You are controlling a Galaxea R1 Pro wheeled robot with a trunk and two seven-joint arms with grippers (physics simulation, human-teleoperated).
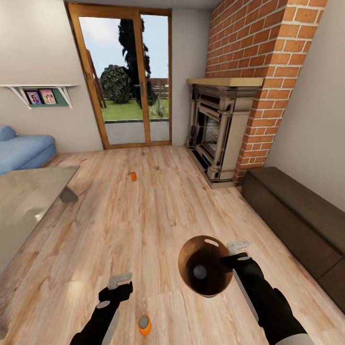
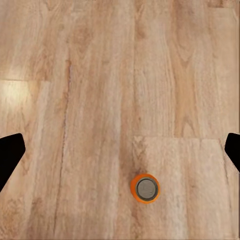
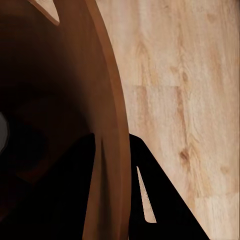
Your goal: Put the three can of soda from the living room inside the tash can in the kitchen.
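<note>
The robot stands in the living room with the bin (image 1: 206,266) carried in its right gripper (image 1: 229,261), held off the floor and tipped so its mouth faces up toward the head camera. The right fingers (image 3: 112,195) are pinched on the rim, one inside the brown wall and one outside, as the right wrist view shows. One can (image 1: 200,272) already lies in the bottom of the bin, its grey top showing.

A second can (image 1: 144,325) stands upright on the plank floor near the robot's base, just right of the left arm. The left gripper (image 1: 116,289) hangs above the floor a little beyond it, fingers spread wide and holding nothing; in the left wrist view the can (image 2: 145,188) sits between the two dark fingertips (image 2: 10,157) but off toward the near edge, not centred. The third can (image 1: 133,176) stands well off across the floor, toward the glass doors (image 1: 125,79), with the fireplace (image 1: 218,129) to the right and the sofa (image 1: 24,148) and glass table (image 1: 26,201) to the left.

The step in hand looks like picking up the near can. I judge the left arm has to draw back toward the base until the can is centred between the fingers, then drop straight down and close round it (it is small and upright, so a glancing touch could topple it and send it rolling). After that, it goes into the bin, then the far can.
</note>
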